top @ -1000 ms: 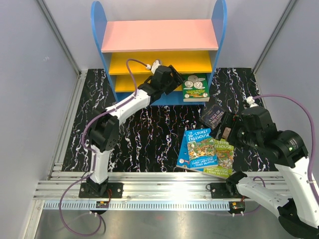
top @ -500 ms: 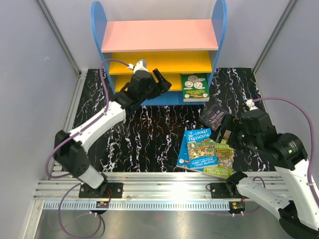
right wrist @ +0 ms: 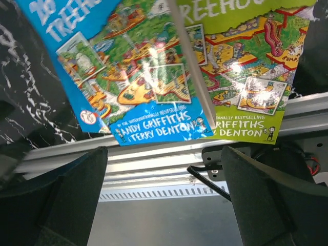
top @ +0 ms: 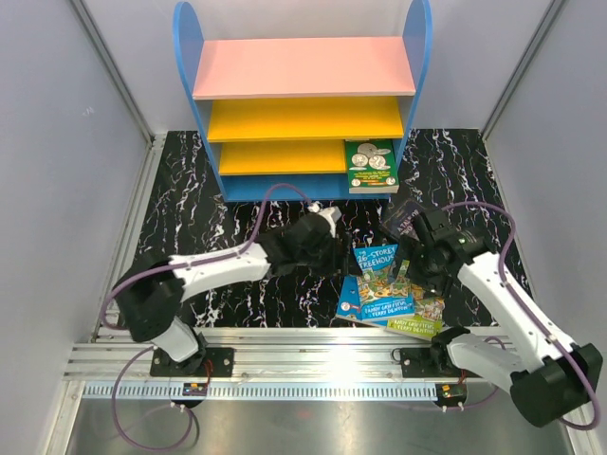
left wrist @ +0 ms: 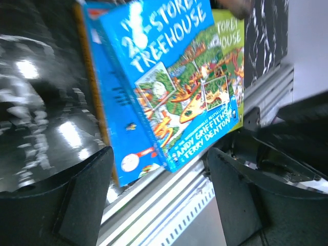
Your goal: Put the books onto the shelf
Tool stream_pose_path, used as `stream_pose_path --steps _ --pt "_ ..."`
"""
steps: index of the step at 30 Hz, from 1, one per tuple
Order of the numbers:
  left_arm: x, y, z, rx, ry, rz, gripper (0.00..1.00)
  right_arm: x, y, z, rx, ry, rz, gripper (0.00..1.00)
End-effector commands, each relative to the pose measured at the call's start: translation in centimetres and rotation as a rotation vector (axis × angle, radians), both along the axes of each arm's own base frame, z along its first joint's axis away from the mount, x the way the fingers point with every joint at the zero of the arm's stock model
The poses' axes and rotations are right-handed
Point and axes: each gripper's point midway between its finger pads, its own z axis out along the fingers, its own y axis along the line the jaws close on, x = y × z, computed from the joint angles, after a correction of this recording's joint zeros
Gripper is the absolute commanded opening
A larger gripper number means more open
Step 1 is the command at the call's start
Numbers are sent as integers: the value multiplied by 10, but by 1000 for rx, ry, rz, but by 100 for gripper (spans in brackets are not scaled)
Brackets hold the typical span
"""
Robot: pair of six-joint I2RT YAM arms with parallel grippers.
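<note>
Left end effector (top: 334, 251) gapes beside blue book (top: 379, 282).

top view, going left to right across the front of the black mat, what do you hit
left gripper → blue treehouse book → lime-green book; the right gripper and the dark book sit over the same stretch as those two books, so they are left out

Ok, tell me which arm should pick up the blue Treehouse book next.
Probably the left arm: its open jaws frame the blue book's free corner; the right arm hovers over its overlap with the lime-green book.
</note>
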Motion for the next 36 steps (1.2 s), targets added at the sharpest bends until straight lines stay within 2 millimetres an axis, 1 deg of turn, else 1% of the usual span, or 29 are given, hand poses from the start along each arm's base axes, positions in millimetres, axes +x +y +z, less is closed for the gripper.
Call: stream_pose_path --steps 1,3,4,5,6,7,8,10,12,13,14,17,18,21,22,23,24,25,26,27,28,29,30,32,34,36 --pt "-10 -44 8 -87 87 -82 75 25 1 -7 74 -20 -54 100" --pt "-18 -54 3 -78 109 -100 74 31 -2 -18 95 32 -125 100" --pt "-21 -57 -2 -72 117 -106 74 31 1 -25 146 68 -147 100" --pt "-27 -61 -3 -76 122 -117 75 33 2 -30 156 77 -158 100" --pt "-28 -63 -5 -67 128 -115 75 40 6 -37 169 74 -168 100" --pt "-30 -63 -13 -48 144 -114 75 39 5 -48 163 93 -176 100" --pt "-31 -62 -17 -35 157 -115 75 41 3 -53 147 94 -182 100" --pt "-35 -62 -24 -25 181 -116 75 43 -5 -69 97 122 -195 100" --pt "-35 -64 -28 -24 191 -119 75 43 -10 -80 61 148 -193 100" --pt "-35 -66 -28 -27 192 -123 75 42 -12 -83 47 154 -194 100" --pt "-36 -67 -32 -15 196 -129 75 41 -12 -86 45 162 -196 100" --pt "-35 -70 -36 -3 205 -137 74 38 -10 -94 50 192 -209 99" --pt "-35 -70 -42 7 214 -137 74 37 -10 -99 46 208 -216 100" --pt "-36 -73 -50 14 235 -146 74 37 -6 -107 62 227 -199 95" --pt "-37 -73 -52 13 240 -148 74 34 -4 -111 72 241 -198 85" --pt "-38 -74 -54 13 248 -150 74 37 -2 -112 87 228 -194 78" --pt "-39 -73 -61 19 264 -151 74 36 2 -113 110 232 -189 70" --pt "-40 -76 -60 4 267 -156 74 30 3 -117 120 248 -191 58" --pt "-41 -77 -63 -2 281 -151 74 31 6 -119 138 240 -191 37" --pt "-44 -76 -67 -2 293 -152 74 28 7 -120 147 248 -192 26" --pt "-44 -78 -68 -20 296 -156 74 28 9 -119 155 245 -186 18" --pt "-44 -78 -68 -31 312 -148 74 28 10 -119 161 242 -186 5" --pt "-48 -75 -73 -27 327 -147 74 27 10 -118 165 244 -183 0" --pt "-46 -77 -70 -58 325 -142 73 26 11 -115 173 245 -178 0" --pt "-47 -75 -69 -60 321 -139 73 27 13 -105 188 225 -170 0" --pt "-43 -71 -60 -70 301 -125 73 27 14 -92 202 203 -166 0"
